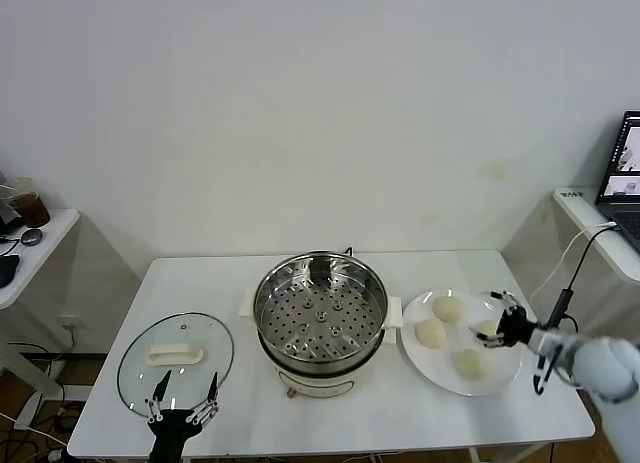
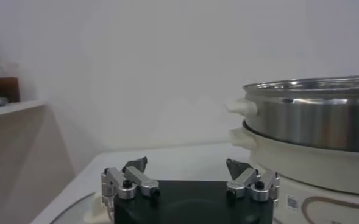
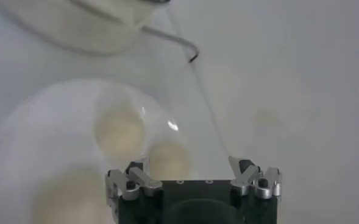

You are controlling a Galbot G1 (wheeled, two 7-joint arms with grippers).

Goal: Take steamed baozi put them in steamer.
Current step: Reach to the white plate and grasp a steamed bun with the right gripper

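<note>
Four steamed baozi (image 1: 449,308) on one white plate (image 1: 420,355), one steamer (image 1: 320,313), one glass lid (image 1: 175,361), one worktop (image 1: 400,413)

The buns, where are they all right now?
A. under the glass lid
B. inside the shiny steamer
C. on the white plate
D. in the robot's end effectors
C. All four buns sit on the white plate, beside the steamer, whose holey tray is bare.
</note>
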